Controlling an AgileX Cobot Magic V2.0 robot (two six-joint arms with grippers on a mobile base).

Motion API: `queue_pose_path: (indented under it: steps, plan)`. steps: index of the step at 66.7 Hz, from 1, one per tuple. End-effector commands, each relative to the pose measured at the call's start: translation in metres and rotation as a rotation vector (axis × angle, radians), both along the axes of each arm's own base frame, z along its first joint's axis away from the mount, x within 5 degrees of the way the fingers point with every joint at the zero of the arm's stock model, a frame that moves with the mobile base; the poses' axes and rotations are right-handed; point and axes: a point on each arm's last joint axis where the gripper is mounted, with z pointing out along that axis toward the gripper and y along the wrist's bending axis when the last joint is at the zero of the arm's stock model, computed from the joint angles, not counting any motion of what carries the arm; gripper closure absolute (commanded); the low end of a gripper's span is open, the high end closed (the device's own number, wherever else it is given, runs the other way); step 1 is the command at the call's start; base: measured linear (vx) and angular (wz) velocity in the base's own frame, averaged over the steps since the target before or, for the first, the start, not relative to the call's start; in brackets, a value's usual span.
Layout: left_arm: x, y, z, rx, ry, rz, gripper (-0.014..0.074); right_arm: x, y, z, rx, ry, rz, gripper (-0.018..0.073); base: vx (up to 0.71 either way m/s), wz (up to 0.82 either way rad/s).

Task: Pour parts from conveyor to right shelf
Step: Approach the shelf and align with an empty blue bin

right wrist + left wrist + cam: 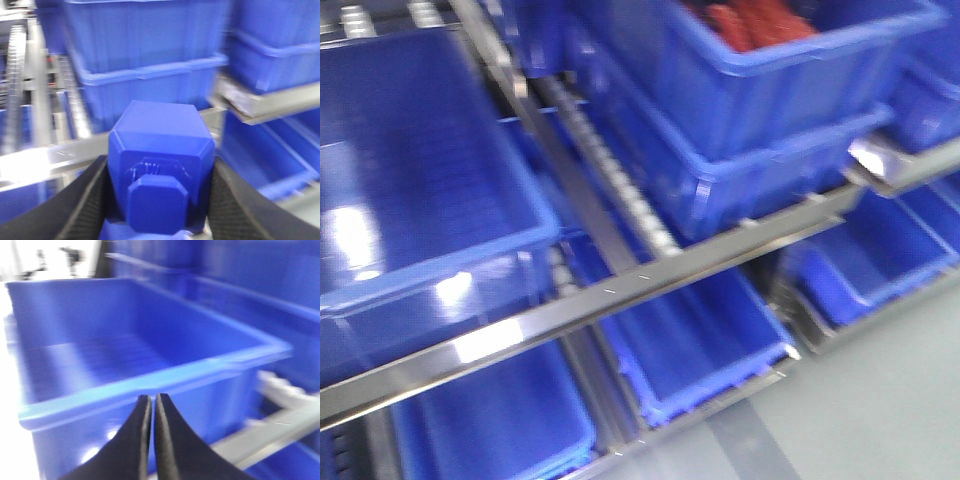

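In the right wrist view my right gripper point(160, 167) is shut on the part, a bright-blue block point(160, 135) with a stud facing the camera, held between the black fingers point(82, 210). It hangs in front of the right shelf point(60, 150), a steel rack with blue bins point(150, 75). The left gripper point(151, 397) is shut with nothing in it, just before the near rim of an empty blue bin point(125, 345). In the front view the shelf's crossbar point(620, 290) and white rollers point(620, 190) run diagonally; neither gripper shows there. The conveyor is out of view. All views are blurred.
Several blue bins fill the rack: an empty one at left point(410, 180), stacked ones at upper right with red items point(750, 20) inside, and more on the lower level point(690, 340). Grey floor point(880, 400) lies at lower right.
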Motion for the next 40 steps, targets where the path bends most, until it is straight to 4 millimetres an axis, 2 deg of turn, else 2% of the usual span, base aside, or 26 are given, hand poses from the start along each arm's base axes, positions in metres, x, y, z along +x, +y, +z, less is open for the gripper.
queue_pose_path:
  steps: [1,40]
  plan:
    - [-0.0019,-0.0004,0.0152,-0.013,-0.102,-0.006,0.0603,-0.0028,-0.0001,0.0158,-0.01,-0.115,0.005,0.0564,0.17,0.67]
    - [-0.0019,-0.0004,0.0152,-0.013,-0.102,-0.006,0.0603,-0.0028,-0.0001,0.0158,-0.01,-0.115,0.005,0.0564,0.16,0.57]
